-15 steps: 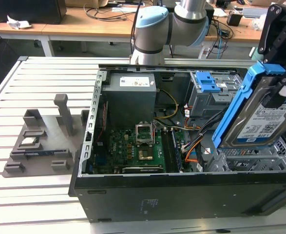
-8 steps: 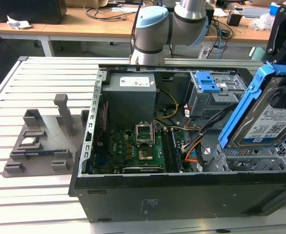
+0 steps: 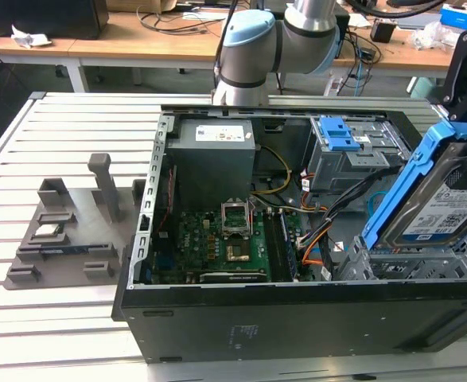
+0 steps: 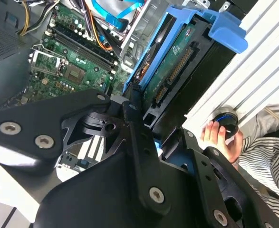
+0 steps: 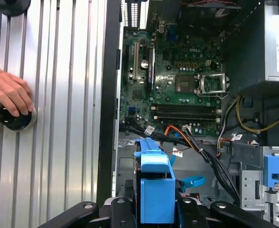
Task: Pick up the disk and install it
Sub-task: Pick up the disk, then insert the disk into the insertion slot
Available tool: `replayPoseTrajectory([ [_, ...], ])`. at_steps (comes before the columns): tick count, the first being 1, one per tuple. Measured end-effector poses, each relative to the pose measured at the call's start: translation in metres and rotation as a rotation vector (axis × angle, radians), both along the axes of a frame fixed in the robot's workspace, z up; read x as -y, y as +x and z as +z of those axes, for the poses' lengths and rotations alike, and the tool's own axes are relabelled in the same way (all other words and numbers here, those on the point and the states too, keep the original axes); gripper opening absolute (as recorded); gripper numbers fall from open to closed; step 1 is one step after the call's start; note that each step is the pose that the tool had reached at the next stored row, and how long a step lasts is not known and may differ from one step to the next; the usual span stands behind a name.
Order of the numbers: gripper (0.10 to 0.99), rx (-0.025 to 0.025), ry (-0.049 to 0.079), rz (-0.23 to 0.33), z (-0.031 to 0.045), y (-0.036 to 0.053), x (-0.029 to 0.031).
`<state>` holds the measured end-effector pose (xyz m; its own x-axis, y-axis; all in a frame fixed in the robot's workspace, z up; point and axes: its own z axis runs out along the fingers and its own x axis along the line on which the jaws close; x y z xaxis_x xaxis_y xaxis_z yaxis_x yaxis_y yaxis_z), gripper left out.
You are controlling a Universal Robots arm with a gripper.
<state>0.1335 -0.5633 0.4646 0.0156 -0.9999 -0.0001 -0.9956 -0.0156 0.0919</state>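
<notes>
The disk (image 3: 448, 208) is silver with a white-and-blue label, framed by a bright blue bracket (image 3: 412, 185). The gripper (image 4: 129, 118) is matte black. The motherboard (image 5: 177, 90) is dark green, the computer case (image 3: 297, 326) black, the power supply (image 3: 215, 159) grey. The slatted table (image 3: 66, 135) is pale silver. A sleeve (image 4: 267, 159) is grey-and-white striped.

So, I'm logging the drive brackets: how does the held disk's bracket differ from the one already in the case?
The disk with its blue bracket is tilted, raised above the case in the gripper; the mounted bracket sits seated in the bay. The disk shows a barcode label; the mounted bracket shows none. Both are blue plastic.
</notes>
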Motion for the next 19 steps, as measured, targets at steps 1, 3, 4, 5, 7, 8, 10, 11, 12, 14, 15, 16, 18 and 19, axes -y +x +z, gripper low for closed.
replayPoseTrajectory([
  [1, 0.365, -0.0008, 0.000, 0.000, -0.0012, 0.0014, -0.0005],
  [3, 0.365, -0.0030, 0.000, 0.000, -0.0045, 0.0055, -0.0034],
  [4, 0.365, -0.0034, 0.000, 0.000, -0.0055, 0.0066, -0.0046],
  [5, 0.365, -0.0037, 0.000, 0.000, -0.0060, 0.0073, -0.0052],
  [7, 0.365, -0.0040, 0.000, 0.000, -0.0066, 0.0088, -0.0061],
  [8, 0.365, -0.0040, 0.000, 0.000, -0.0065, 0.0088, -0.0062],
  [10, 0.365, -0.0040, 0.000, 0.000, -0.0065, 0.0089, -0.0063],
  [11, 0.365, -0.0040, 0.000, 0.000, -0.0065, 0.0089, -0.0062],
  [12, 0.365, -0.0041, 0.000, 0.000, -0.0066, 0.0090, -0.0063],
  [14, 0.365, -0.0040, 0.000, 0.000, -0.0066, 0.0090, -0.0062],
  [15, 0.365, -0.0041, 0.000, 0.000, -0.0078, 0.0095, -0.0064],
  [16, 0.365, -0.0043, 0.000, 0.000, -0.0086, 0.0098, -0.0065],
  [18, 0.365, -0.0051, 0.000, 0.000, -0.0106, 0.0111, -0.0065],
  [19, 0.365, -0.0054, 0.000, 0.000, -0.0116, 0.0118, -0.0065],
])
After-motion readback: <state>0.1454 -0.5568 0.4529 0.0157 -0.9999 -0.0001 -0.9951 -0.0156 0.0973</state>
